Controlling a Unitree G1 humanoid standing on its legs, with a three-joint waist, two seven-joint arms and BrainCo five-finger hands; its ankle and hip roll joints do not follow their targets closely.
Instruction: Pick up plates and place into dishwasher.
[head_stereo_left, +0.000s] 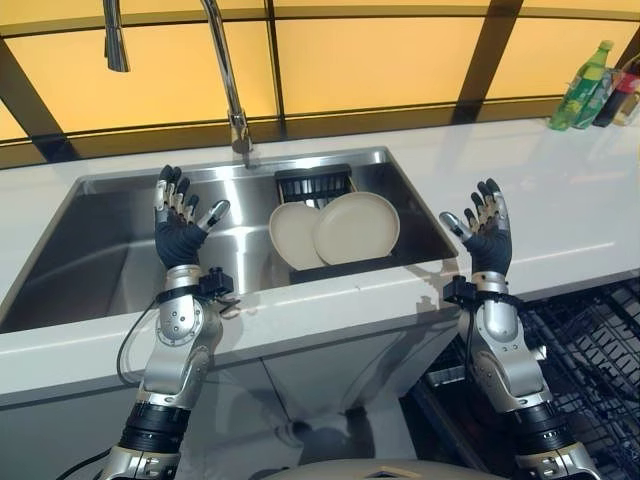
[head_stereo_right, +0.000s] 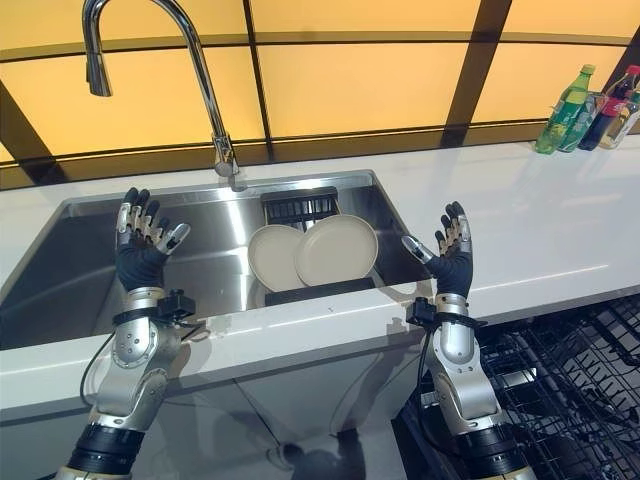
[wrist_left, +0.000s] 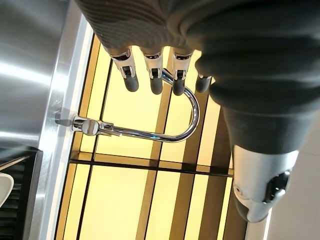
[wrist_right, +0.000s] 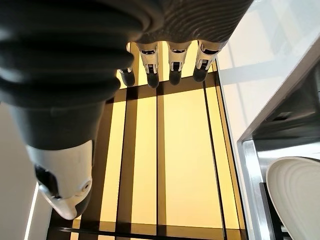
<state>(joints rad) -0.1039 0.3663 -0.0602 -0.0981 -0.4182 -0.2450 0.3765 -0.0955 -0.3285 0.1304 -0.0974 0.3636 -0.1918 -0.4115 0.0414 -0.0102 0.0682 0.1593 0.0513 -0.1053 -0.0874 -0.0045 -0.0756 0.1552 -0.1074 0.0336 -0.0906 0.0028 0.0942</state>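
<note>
My left robot hand and right robot hand are both up with fingers spread, holding nothing, one on each side of the sink. The two cream plates lean on edge in a dark rack inside that sink, overlapping. They look stiff, smooth, probably slick and breakable, so I'd pinch the front one's upper rim.

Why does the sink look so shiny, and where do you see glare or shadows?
In the left eye view the steel sink mirrors the yellow backlit panels as bright streaks, and the plates throw soft shadows; in the right eye view the countertop gleams pale; in the left wrist view the faucet carries sharp highlights.
</note>
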